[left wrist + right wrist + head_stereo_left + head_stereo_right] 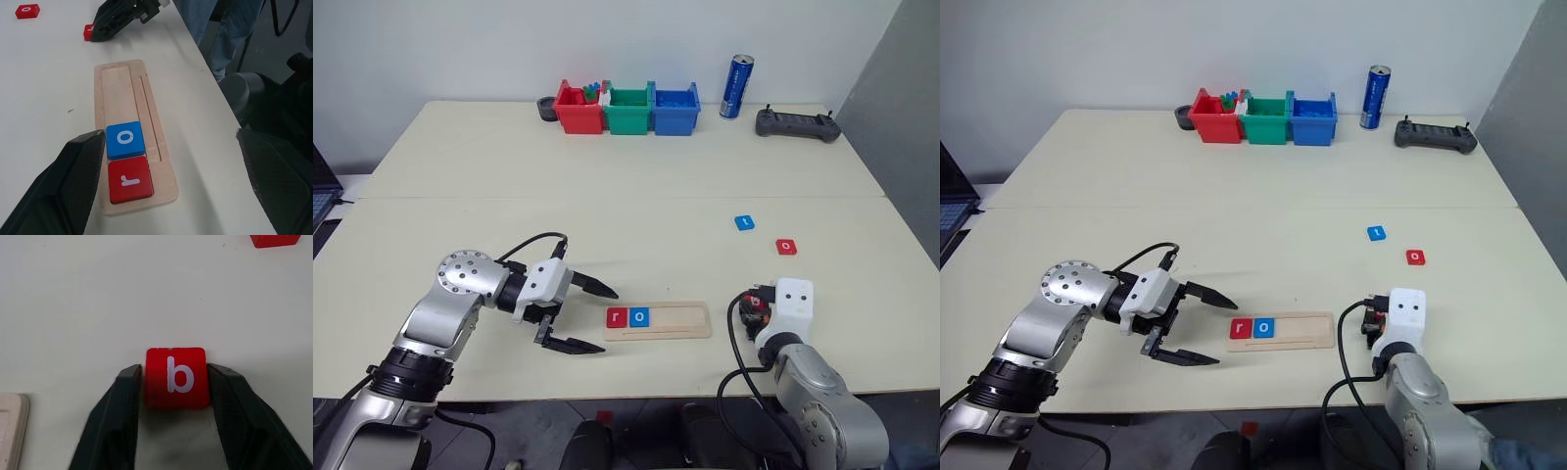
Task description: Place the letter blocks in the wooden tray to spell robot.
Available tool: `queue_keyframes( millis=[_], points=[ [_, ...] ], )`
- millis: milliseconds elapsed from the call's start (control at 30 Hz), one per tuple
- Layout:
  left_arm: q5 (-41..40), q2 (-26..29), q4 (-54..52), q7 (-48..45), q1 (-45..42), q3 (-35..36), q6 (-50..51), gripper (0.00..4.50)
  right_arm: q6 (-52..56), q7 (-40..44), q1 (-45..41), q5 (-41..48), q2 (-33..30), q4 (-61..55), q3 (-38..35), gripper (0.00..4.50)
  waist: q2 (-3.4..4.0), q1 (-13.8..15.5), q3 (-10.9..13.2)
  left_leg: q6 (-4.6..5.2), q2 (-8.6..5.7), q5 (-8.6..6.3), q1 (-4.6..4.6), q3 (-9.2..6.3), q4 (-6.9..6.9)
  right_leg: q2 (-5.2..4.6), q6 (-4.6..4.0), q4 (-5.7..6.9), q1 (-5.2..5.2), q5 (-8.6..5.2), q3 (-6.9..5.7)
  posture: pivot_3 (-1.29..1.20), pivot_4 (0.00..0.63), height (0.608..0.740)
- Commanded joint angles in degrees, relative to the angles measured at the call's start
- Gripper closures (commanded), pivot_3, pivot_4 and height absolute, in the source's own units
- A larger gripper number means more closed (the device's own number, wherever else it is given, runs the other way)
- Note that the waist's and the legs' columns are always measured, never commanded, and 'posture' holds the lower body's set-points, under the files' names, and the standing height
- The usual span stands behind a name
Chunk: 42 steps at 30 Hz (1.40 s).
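Robot spelling exercise, midway: at the near edge of the pale table, the wooden tray (pixel 658 321) lies with its long axis running left to right, a red r block (pixel 616 317) and a blue o block (pixel 639 316) already seated side by side at its left end, the rest of the groove bare. Just right of the tray, the right gripper (pixel 175 382) has its two black fingers clenched on either side of the red b block (pixel 176 377), the letter facing up and the block low over the table; whether it rests on the surface cannot be told. The tray's open slots lie to the left of this gripper, so the coming move looks like a short carry leftward to the third place, beside the o. The right arm is plainly the nearer one for that.

On the tray's left end, the left gripper (pixel 576 315) hangs with its fingers spread wide, grasping nothing, its tips pointing right toward the r.

Farther out on the right side, a blue t block (pixel 745 223) and a red o block (pixel 786 246) wait apart from each other. Along the far edge stand red, green and blue bins (pixel 626 110), a blue can (pixel 736 86) and a dark controller (pixel 796 124).
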Motion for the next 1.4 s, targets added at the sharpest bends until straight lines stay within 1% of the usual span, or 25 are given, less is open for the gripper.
queue_keyframes(
  millis=[33, 133, 200, 233, 267, 333, 367, 400, 467, 533, 667, 933, 1033, 1133, 1267, 1400],
  points=[
    [0.01, 0.30, -1.57, 0.14, 0.67, 0.10, -0.60, 0.00, -2.15, 0.19, -2.37, 0.62, 0.06, -2.29, -3.47, 0.97, 0.01, 0.05, 0.00, 0.00, 0.00, 0.00, 0.00, 0.00, 0.00, 0.00, 0.00, 0.00, 0.00, 0.00, 0.00, 0.00, 0.150, 0.740],
    [-0.15, 0.46, -2.84, 0.73, 1.19, 0.29, 0.29, 0.00, -2.40, 2.59, -5.80, 2.00, -2.07, -4.03, -6.25, 0.03, 0.02, 0.02, 0.01, 0.00, 0.00, 0.00, 0.00, 0.01, 0.00, 0.00, 0.00, 0.00, 0.00, 0.00, 0.00, 0.00, 0.150, 0.740],
    [-0.31, 0.53, -3.53, 1.10, 1.26, 0.50, 1.09, 0.00, -1.88, 10.20, -8.15, 5.88, -7.91, -4.39, -7.50, 0.03, 0.03, 0.03, 0.02, 0.00, 0.00, 0.00, 0.00, 0.01, 0.01, 0.00, -0.01, 0.00, 0.00, 0.00, 0.00, 0.00, 0.150, 0.740],
    [-0.21, 0.54, -3.69, 1.30, 1.23, 0.58, 1.25, 0.00, -0.51, 14.84, -8.70, 8.32, -12.03, -4.24, -7.76, 0.03, 0.03, 0.01, 0.02, 0.00, -0.02, 0.00, -0.02, 0.01, 0.01, -0.01, -0.01, -0.01, 0.00, 0.00, 0.01, 0.00, 0.150, 0.740],
    [-0.03, 0.56, -3.75, 1.43, 1.14, 0.56, 1.27, 0.00, -0.60, 21.16, -8.75, 10.40, -18.28, -3.35, -7.78, 0.03, 0.04, 0.02, 0.02, 0.01, -0.01, 0.00, -0.01, 0.00, 0.01, -0.01, -0.01, -0.01, 0.02, 0.00, -0.01, 0.00, 0.150, 0.740],
    [0.16, 0.61, -3.82, 1.60, 1.04, 0.49, 1.31, 0.00, -1.93, 30.24, -8.33, 13.19, -27.63, -1.19, -7.96, 0.03, 0.08, 0.05, 0.05, 0.01, -0.03, -0.01, 0.00, 0.01, 0.01, -0.02, -0.01, -0.05, 0.04, 0.01, 0.00, 0.00, 0.150, 0.740],
    [0.16, 0.63, -3.85, 1.65, 1.02, 0.46, 1.36, 0.00, -2.96, 33.19, -8.07, 14.26, -30.82, -0.12, -8.11, 0.03, 0.07, 0.11, 0.05, 0.02, -0.02, -0.01, 0.00, 0.00, 0.00, -0.01, -0.05, -0.05, 0.06, 0.02, -0.02, 0.00, 0.150, 0.740],
    [0.20, 0.62, -3.78, 1.67, 0.94, 0.44, 1.37, 0.00, -5.18, 35.82, -7.76, 14.27, -33.70, 1.46, -7.96, 0.03, 0.07, 0.13, 0.05, 0.03, -0.03, -0.01, 0.00, -0.02, 0.00, -0.01, -0.06, -0.06, 0.07, 0.03, -0.03, 0.00, 0.150, 0.740],
    [0.78, 0.61, -2.93, 1.65, 0.84, 0.37, 0.73, 0.00, -10.20, 44.34, -7.24, 14.07, -41.46, 6.49, -6.75, 0.03, 0.06, 0.14, 0.06, 0.04, -0.03, -0.02, 0.01, 0.00, 0.01, 0.00, -0.04, -0.05, 0.07, 0.01, -0.02, 0.00, 0.150, 0.740],
    [1.32, 0.68, -1.64, 1.31, 0.90, 0.44, -0.39, 0.00, -13.55, 49.94, -7.63, 13.86, -46.46, 10.98, -5.30, 0.03, 0.05, 0.15, 0.06, 0.05, -0.04, -0.03, 0.02, 0.05, 0.02, -0.01, -0.02, -0.06, 0.08, 0.01, 0.01, 0.00, 0.150, 0.740],
    [1.60, 0.81, -0.56, 0.91, 1.74, 0.74, -1.97, 0.00, -21.15, 56.40, -10.41, 11.26, -51.07, 19.39, -0.78, 0.03, 0.03, -0.05, 0.07, 0.05, -0.03, -0.03, 0.05, 0.07, 0.03, 0.00, -0.01, -0.04, 0.09, 0.00, 0.02, 0.00, 0.150, 0.740],
    [1.92, 1.40, 0.07, 0.91, 3.30, 1.11, -3.87, 0.00, -27.81, 62.88, -17.27, 8.01, -51.28, 30.40, 5.96, 0.03, 0.02, 0.10, 0.08, 0.05, -0.03, -0.02, 0.04, 0.07, 0.05, -0.01, -0.24, -0.04, 0.09, 0.14, 0.03, 0.00, 0.150, 0.740],
    [2.54, 1.53, 1.98, 0.62, 3.88, 1.12, -6.09, 0.00, -29.27, 64.47, -18.58, 6.48, -51.45, 33.42, 7.79, 0.59, 0.02, 0.15, 0.08, 0.05, -0.03, -0.02, 0.05, 0.06, 0.05, -0.01, -0.26, -0.04, 0.09, 0.15, 0.02, 0.00, 0.150, 0.740],
    [2.76, 1.66, 3.35, 0.45, 4.52, 1.24, -7.85, 0.00, -30.14, 66.15, -18.88, 5.78, -51.94, 34.44, 8.55, 1.61, 0.02, 0.19, 0.08, 0.05, -0.03, -0.02, 0.05, 0.05, 0.04, -0.01, -0.27, -0.03, 0.09, 0.16, 0.01, 0.00, 0.150, 0.740],
    [3.03, 1.84, 4.27, 0.64, 5.81, 1.40, -9.80, 0.00, -29.61, 67.68, -19.43, 6.77, -52.02, 32.81, 8.07, 3.00, 0.03, 0.19, 0.08, 0.05, -0.03, -0.02, 0.06, 0.04, 0.05, -0.01, -0.28, -0.02, 0.09, 0.17, 0.00, 0.00, 0.150, 0.740],
    [3.08, 2.11, 4.78, 0.80, 6.75, 1.57, -11.06, 0.00, -26.83, 69.05, -20.29, 9.28, -52.02, 25.76, 7.76, 3.04, 0.04, 0.17, 0.09, 0.05, -0.03, -0.02, 0.06, 0.04, 0.05, -0.01, -0.28, 0.00, 0.09, 0.17, 0.00, 0.00, 0.150, 0.740]
  ],
)
